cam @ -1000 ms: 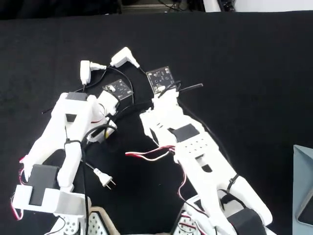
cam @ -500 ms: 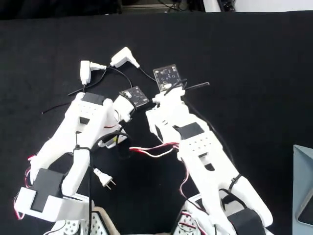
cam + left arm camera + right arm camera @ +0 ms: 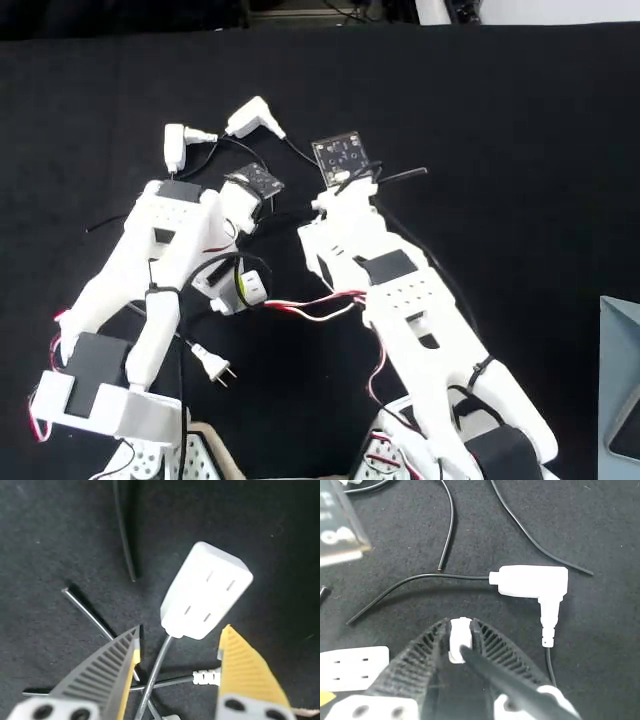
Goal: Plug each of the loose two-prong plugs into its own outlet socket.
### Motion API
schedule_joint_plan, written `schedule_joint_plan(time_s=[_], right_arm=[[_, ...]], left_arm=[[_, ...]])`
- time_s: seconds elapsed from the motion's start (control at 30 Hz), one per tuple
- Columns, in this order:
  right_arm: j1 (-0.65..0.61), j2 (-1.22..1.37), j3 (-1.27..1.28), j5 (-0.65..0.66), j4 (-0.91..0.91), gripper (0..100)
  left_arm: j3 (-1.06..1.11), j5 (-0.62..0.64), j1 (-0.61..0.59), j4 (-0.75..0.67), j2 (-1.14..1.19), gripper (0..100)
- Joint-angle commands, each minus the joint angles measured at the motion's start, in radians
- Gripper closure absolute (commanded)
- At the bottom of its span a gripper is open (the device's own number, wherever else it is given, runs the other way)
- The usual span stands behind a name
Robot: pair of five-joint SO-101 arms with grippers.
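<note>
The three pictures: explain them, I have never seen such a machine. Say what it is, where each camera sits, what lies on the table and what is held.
These are two small white robot arms, the left arm and the right arm, at a black table. One picture looks down from above; the other two come from a camera on each wrist. On the table lie black cords, a loose two-prong plug, an L-shaped white connector and a white outlet block. The left gripper is open, poised over the block's cord end. The right gripper is shut on a small white piece, probably a plug; its prongs are hidden.
</note>
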Motion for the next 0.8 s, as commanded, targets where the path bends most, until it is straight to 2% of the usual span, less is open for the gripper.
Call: schedule_joint_plan(time_s=[0.0,0.1,0.3,0.47,0.6,0.77], right_arm=[[0.015,-0.031,-0.004,0.006,0.005,98.5],[0.011,-0.031,-0.002,0.006,0.014,98.5],[-0.017,-0.067,-0.028,-0.002,0.104,98.5],[-0.158,-0.107,-0.012,-0.060,0.149,98.5],[-0.252,-0.054,-0.015,-0.120,0.110,98.5],[-0.282,0.094,-0.056,-0.184,0.043,98.5]], left_arm=[[-0.016,-0.008,0.025,-0.018,-0.005,74],[-0.005,-0.005,0.002,-0.032,-0.011,74],[-0.005,0.046,-0.159,0.002,-0.186,74],[0.113,0.058,-0.295,-0.008,-0.387,74],[0.223,0.164,-0.410,-0.064,-0.482,74],[0.369,0.304,-0.490,-0.170,-0.525,74]])
